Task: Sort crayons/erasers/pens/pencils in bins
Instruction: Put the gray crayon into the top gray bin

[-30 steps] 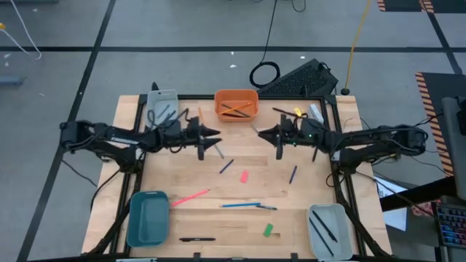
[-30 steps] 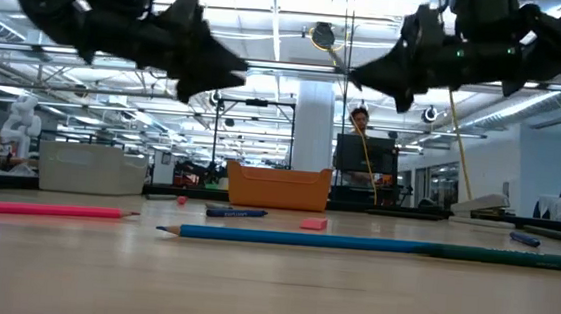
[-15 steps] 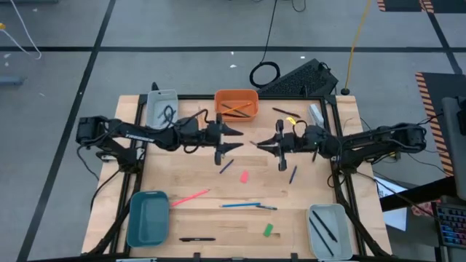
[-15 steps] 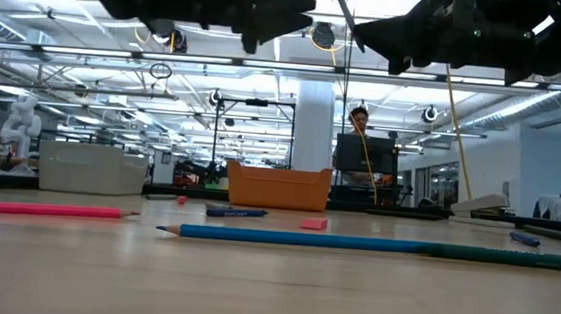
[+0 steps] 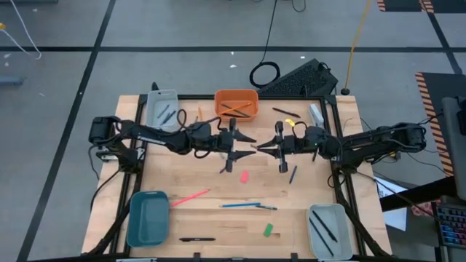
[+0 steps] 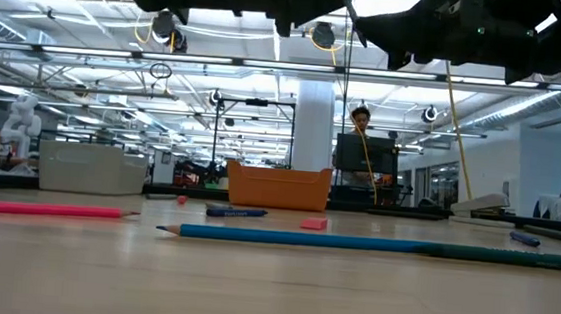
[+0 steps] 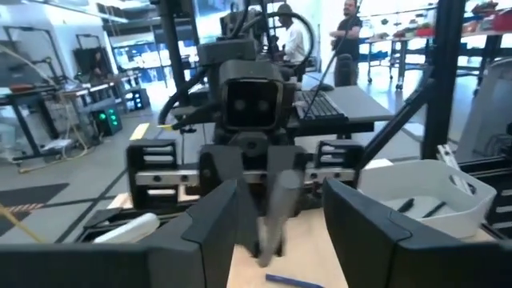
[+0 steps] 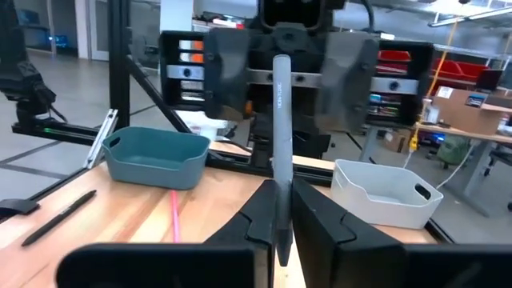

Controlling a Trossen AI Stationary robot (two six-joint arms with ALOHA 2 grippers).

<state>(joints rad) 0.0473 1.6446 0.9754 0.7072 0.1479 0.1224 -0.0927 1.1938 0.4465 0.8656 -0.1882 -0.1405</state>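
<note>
High view looks straight down, far, whole table (image 5: 167, 178). Low view sits at tabletop level, facing the orange bin (image 6: 278, 187), also seen from above. Each wrist view looks past its own fingers, close, facing the opposite arm.

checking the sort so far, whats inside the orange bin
The high view shows the orange bin holding a couple of thin sticks, one orange and one dark. In the low view its wall hides the contents, so anything lying beneath them cannot be seen.
</note>
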